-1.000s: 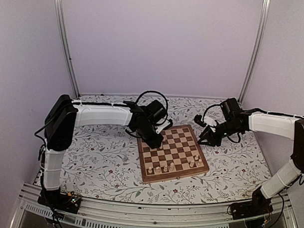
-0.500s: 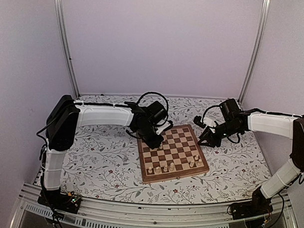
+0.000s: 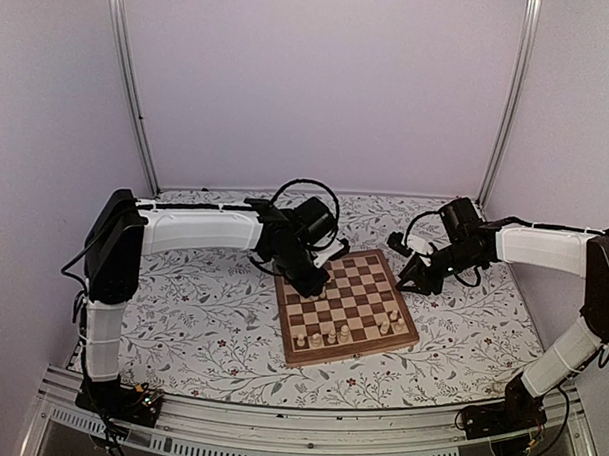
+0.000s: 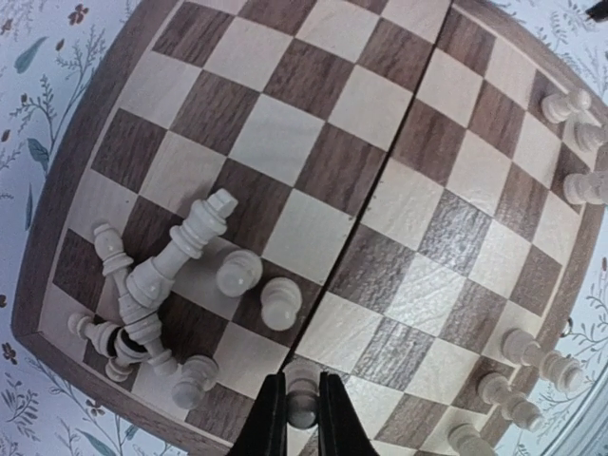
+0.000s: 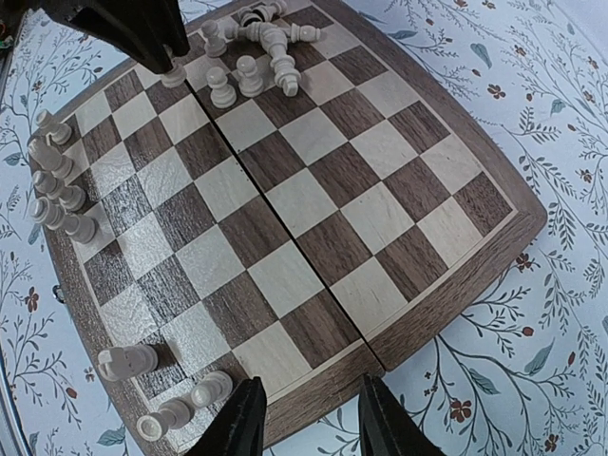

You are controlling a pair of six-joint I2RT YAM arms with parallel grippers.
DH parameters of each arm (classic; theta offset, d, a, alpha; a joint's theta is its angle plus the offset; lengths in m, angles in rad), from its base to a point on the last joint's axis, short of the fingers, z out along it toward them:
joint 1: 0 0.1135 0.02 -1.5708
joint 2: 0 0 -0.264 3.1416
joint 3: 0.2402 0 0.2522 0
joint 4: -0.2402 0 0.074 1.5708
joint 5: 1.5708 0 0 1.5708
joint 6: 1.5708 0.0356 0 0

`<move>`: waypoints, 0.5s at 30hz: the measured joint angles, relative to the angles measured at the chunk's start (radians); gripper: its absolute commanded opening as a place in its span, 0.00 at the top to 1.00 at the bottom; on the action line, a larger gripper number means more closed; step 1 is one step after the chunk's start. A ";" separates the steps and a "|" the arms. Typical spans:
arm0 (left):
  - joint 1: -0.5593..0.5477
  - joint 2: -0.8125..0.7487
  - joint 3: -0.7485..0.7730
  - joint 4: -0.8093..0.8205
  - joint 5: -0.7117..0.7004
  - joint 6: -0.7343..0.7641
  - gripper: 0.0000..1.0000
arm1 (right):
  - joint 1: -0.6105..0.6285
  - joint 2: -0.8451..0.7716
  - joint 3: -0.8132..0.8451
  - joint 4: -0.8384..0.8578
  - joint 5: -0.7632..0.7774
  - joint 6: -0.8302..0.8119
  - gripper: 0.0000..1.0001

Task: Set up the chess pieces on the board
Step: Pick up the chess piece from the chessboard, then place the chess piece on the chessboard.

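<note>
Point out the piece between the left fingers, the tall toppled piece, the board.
gripped piece [image 4: 302, 407]: left wrist view, its head.
tall toppled piece [image 4: 185, 244]: left wrist view, its stem.
board [image 4: 373, 180]: left wrist view, centre seam.

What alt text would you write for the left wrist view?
Two black fingers pinch a pale cream wooden chess piece over a brown-and-tan checkered wooden board. A heap of toppled pale pieces lies at left; upright ones line the right edge.

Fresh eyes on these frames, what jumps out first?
A heap of toppled pieces lies in one corner of the board, on the floral table. Right beside it the left gripper is shut on one standing piece at the board's edge. The right gripper hangs open over the opposite edge.
</note>
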State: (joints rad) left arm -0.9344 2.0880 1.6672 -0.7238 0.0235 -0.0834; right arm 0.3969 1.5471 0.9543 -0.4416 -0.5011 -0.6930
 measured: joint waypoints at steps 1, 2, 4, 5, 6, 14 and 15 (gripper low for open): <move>-0.007 -0.003 0.000 0.000 0.009 0.000 0.95 | 0.000 0.000 0.000 0.000 0.000 0.000 0.64; -0.016 -0.003 0.000 0.000 0.018 0.000 0.95 | 0.000 0.001 0.000 0.000 0.000 0.000 0.64; -0.034 -0.003 0.000 -0.003 0.034 0.001 0.95 | 0.000 0.003 0.000 0.000 0.000 0.000 0.64; -0.041 -0.003 0.000 -0.004 0.041 0.002 0.95 | 0.000 0.005 0.000 0.000 0.000 0.000 0.64; -0.048 -0.003 0.000 -0.003 0.049 0.003 0.95 | 0.000 0.006 0.000 -0.001 0.000 0.000 0.64; -0.081 -0.003 0.000 -0.014 0.105 0.016 0.95 | 0.000 0.006 0.000 -0.005 0.000 0.000 0.64; -0.083 -0.003 0.000 -0.014 0.110 0.019 0.95 | 0.000 0.006 0.000 -0.005 0.000 0.000 0.64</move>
State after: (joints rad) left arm -1.0176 2.0853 1.6669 -0.7383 0.1337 -0.0639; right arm 0.3969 1.5536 0.9543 -0.4469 -0.5011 -0.6930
